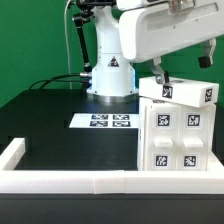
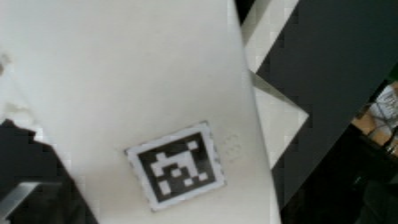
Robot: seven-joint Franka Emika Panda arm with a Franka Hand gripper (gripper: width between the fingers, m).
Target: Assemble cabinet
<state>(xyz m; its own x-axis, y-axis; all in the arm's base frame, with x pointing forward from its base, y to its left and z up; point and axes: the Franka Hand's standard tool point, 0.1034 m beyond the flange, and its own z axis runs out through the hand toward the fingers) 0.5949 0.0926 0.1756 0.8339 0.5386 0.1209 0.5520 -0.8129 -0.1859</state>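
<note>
The white cabinet body (image 1: 181,137) stands upright at the exterior view's right, by the front border, with several square tags on its facing side. A white tagged panel (image 1: 186,93) lies tilted across its top. My gripper (image 1: 158,76) hangs from the big white arm right at the far left corner of that panel; its dark fingers show below the arm. In the wrist view a white panel (image 2: 151,90) with one tag (image 2: 183,166) fills the picture very close up, and the fingers show at the lower corners. The jaws are open.
The marker board (image 1: 105,121) lies flat in the middle of the black table in front of the robot base (image 1: 108,80). The low white border frame (image 1: 60,180) runs along the front and left edges.
</note>
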